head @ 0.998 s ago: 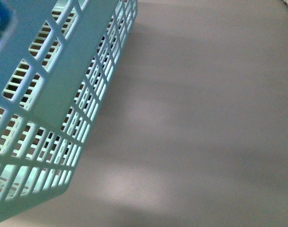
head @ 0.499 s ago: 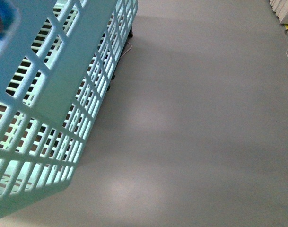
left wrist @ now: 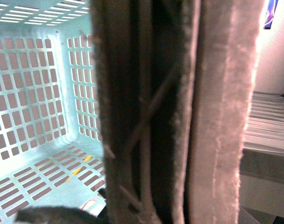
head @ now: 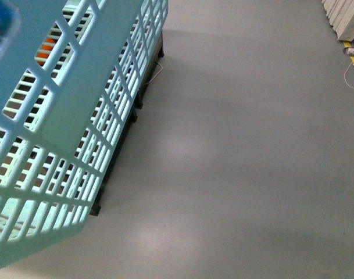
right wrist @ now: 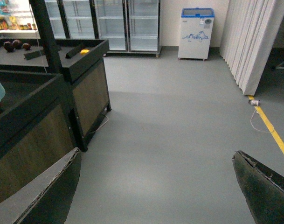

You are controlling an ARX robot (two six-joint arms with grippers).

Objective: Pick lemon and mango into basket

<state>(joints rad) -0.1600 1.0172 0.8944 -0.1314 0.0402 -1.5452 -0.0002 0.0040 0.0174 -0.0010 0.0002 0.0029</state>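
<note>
We are seeing the basket (head: 78,110) hanging tilted at near left, its floor looking bare. Its handle (left wrist: 216,116) is hiding the left pincer, so we cannot tell its state. The right pincer (right wrist: 155,196) is gaping, holding nothing. A yellow fruit (right wrist: 85,51) is lying on the far-left counter (right wrist: 88,70). We are judging the dangling basket could knock that counter's edge

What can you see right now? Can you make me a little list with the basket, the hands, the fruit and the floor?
basket: light teal, slotted walls, close on the left in the front view
right hand: open, nothing in it, above the floor
left hand: close-up brown bars fill its view; open or shut unclear
fruit: one yellow fruit on a dark stand, too small to name
floor: grey
</note>
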